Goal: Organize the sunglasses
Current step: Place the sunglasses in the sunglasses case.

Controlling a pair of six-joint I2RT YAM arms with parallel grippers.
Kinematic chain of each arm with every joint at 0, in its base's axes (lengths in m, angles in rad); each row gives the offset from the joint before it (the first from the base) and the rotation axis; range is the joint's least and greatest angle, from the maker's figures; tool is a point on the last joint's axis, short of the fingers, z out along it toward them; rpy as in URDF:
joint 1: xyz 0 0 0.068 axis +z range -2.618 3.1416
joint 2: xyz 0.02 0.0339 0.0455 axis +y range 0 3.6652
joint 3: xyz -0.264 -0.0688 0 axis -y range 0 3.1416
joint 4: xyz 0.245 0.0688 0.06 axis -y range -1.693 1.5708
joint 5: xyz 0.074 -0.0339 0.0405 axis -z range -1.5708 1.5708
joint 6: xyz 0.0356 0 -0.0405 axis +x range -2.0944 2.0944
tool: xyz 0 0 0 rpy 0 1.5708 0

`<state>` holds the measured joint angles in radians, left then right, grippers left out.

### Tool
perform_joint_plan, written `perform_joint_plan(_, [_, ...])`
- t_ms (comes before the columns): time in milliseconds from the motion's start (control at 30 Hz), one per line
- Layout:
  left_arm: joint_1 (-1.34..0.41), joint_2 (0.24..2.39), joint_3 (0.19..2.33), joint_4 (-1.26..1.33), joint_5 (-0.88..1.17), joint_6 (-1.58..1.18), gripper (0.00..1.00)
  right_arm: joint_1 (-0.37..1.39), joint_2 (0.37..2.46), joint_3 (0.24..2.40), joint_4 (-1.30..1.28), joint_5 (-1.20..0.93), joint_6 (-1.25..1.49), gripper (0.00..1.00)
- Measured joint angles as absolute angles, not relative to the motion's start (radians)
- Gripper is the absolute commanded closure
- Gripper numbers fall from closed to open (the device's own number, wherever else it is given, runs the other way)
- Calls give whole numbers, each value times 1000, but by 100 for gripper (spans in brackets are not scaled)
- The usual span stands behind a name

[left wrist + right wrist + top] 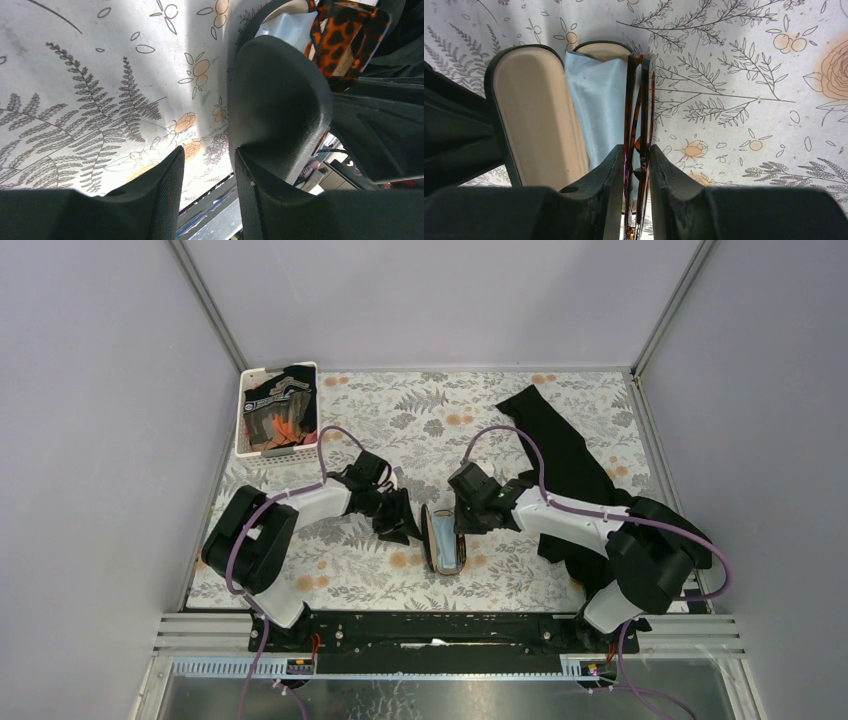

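Mid-placement: the right gripper point(634, 152) is clamped on the folded tortoiseshell sunglasses point(638, 100), holding them edge-on over the open black glasses case point(443, 540). The case lies toward the 6 o'clock side of the floral table point(520, 430). A light-blue cloth point(596, 100) lines the case's tray, and the frame sits along that cloth's 3 o'clock edge; whether it rests on the cloth cannot be told. At the case's 9 o'clock, the left gripper point(207, 157) stands part-open with nothing between its fingers. One finger is against the raised lid's outer shell, apparently bracing it. The step in hand looks to be seating the sunglasses in the case. The next move likely calls for shifting them toward the tray's middle, lowering them flat, letting go, then closing the lid.
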<state>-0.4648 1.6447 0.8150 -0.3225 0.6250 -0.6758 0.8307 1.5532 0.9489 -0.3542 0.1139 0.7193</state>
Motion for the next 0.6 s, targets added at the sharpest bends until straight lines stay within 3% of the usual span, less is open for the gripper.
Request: perform_joint_plan(600, [-484,1659,834,-320,625,-683,53,868,1593,970,-368,158,696,77])
